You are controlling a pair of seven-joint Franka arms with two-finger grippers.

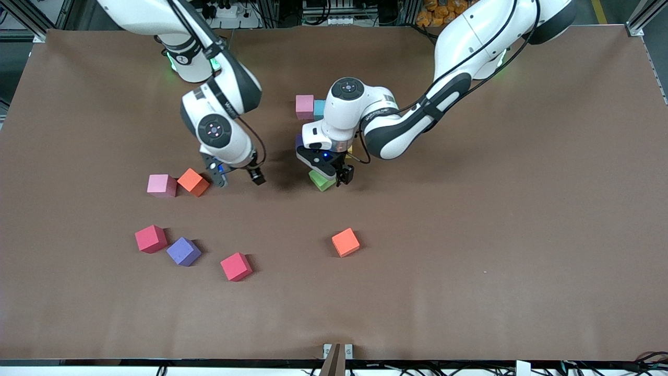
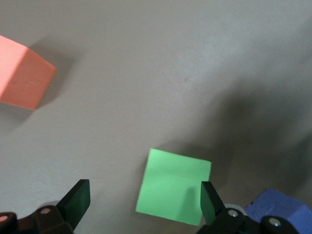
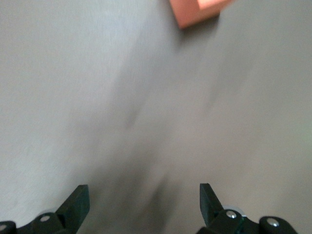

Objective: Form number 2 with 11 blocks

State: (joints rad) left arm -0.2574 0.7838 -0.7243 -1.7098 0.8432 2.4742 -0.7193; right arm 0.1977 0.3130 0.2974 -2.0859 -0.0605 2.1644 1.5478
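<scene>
While both stand wide open, left gripper straddles green block.

Green block near left arm's end

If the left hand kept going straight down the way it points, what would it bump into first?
Probably the green block: the open left hand hangs just above it, one finger at its edge. How far above is hard to judge.

Orange block, spread end effector
</scene>
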